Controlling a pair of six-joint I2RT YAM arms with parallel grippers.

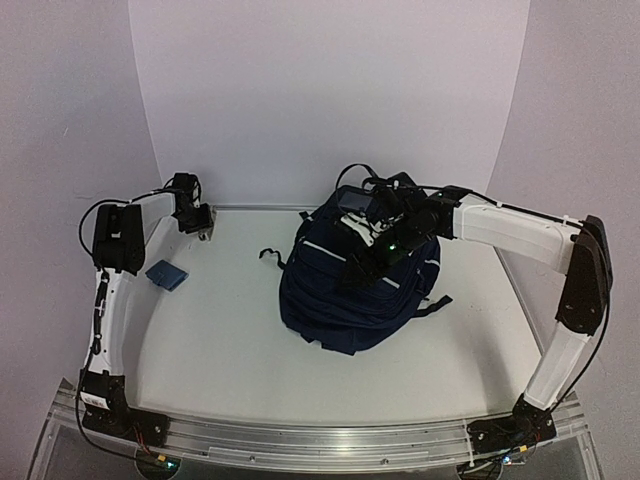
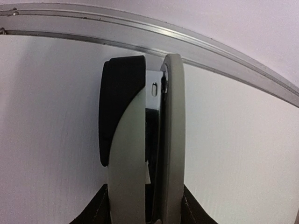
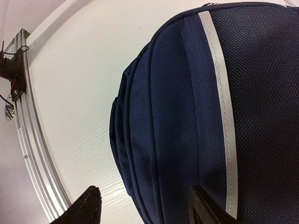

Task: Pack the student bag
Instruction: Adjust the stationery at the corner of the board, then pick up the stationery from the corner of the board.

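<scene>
When you read the overhead view, the large dark navy fabric backpack (image 1: 345,300) lies mid-counter (image 1: 230,350). The right gripper (image 1: 385,248) sits over its upper end, probably to work the opening. From the left wrist, your left gripper (image 2: 145,212) is clenched on an upright black-and-grey stapler-like object (image 2: 140,130), likely the next thing to pack. From the right wrist, the jaws stand released, wide apart over the navy fabric.

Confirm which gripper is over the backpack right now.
The right gripper, jaws open above the navy student bag. The left gripper sits off at the far-left corner of the table, a stapler between its fingers.
</scene>
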